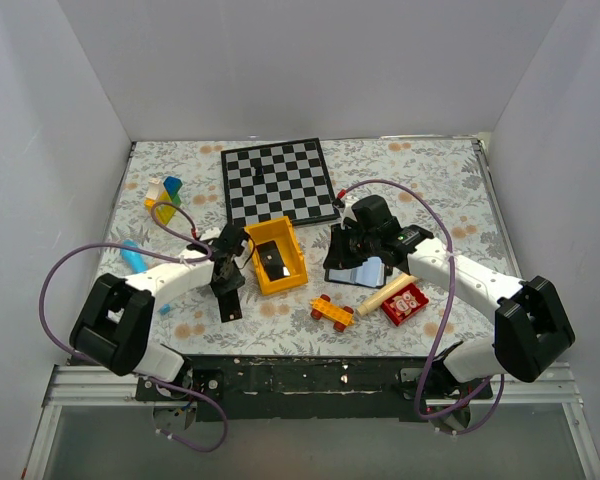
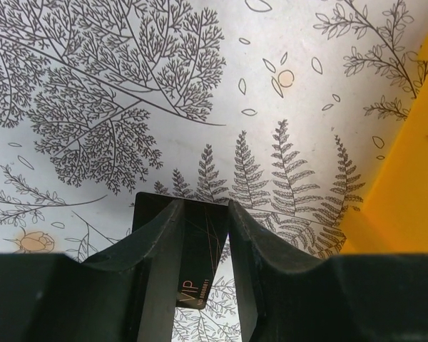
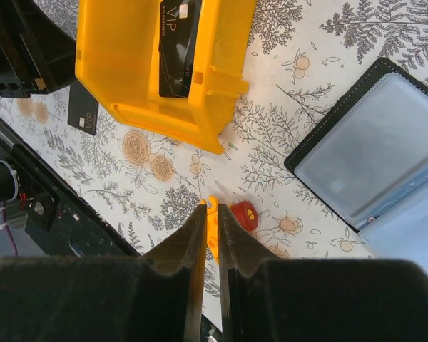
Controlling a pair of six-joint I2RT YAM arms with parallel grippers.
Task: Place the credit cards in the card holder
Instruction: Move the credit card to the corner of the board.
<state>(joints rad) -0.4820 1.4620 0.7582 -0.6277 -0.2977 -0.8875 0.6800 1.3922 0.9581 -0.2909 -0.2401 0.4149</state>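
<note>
The left gripper (image 2: 205, 206) hung low over the floral tablecloth (image 2: 128, 85) at the near left, just left of the yellow bin (image 1: 280, 284). A black credit card (image 2: 197, 246) marked VIP showed between its fingers (image 2: 157, 242), with the left finger overlapping it. Whether the jaws pinched that card could not be told. A second credit card (image 1: 272, 258) lay inside the bin. The right gripper (image 3: 210, 214) hovered to the right of the bin, its jaws a narrow slit apart with nothing between them. The card holder (image 3: 371, 135) lay open on the cloth below that gripper, its blue-grey pockets facing up, apart from both cards. A red-and-yellow toy car (image 1: 332, 310) sat on the near side of the bin.
</note>
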